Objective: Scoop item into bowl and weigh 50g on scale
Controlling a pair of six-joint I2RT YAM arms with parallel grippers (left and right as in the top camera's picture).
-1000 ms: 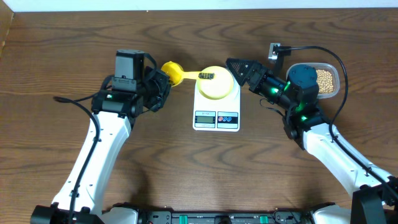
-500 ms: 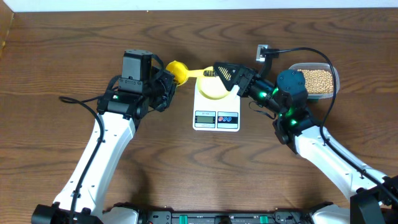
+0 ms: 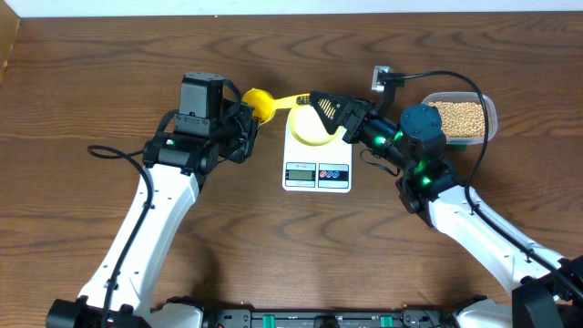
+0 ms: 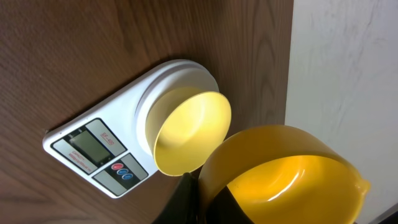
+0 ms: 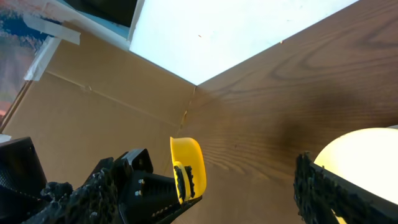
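So, this looks like a handover to me. The left pincer (image 3: pixel 246 118) is pressed together on the yellow scoop (image 3: pixel 258 103), right up by the cup end, with the handle pointing across toward the other arm. The right pincer (image 3: pixel 321 106) is spread wide and sits over the far rim of the bowl (image 3: pixel 310 135), lined up with that handle. Its wrist view shows both fingers apart with the end of the handle between them, not yet gripped.

My guess at the why: the beans (image 3: pixel 463 113) are all in the clear container (image 3: pixel 493 117) near the far right corner of the worktop (image 3: pixel 273 255). That's the right arm's side, so the scoop probably has to change hands before any scooping happens.

The bowl is parked on the scale (image 3: pixel 317 175), which sits mid-worktop toward the far edge, with the display and buttons facing the near edge. Makes sense, since whatever lands in the bowl gets weighed straight away. From the left wrist view the bowl is pale yellow, glossy inside and empty as far as I can see, and it covers most of the round platform. The display is too small to read.

The beans themselves are small, round and tan, lying loose in the container and partly hidden by the right arm. There are none in the scoop and none in the bowl, so I'd say the task has barely started.
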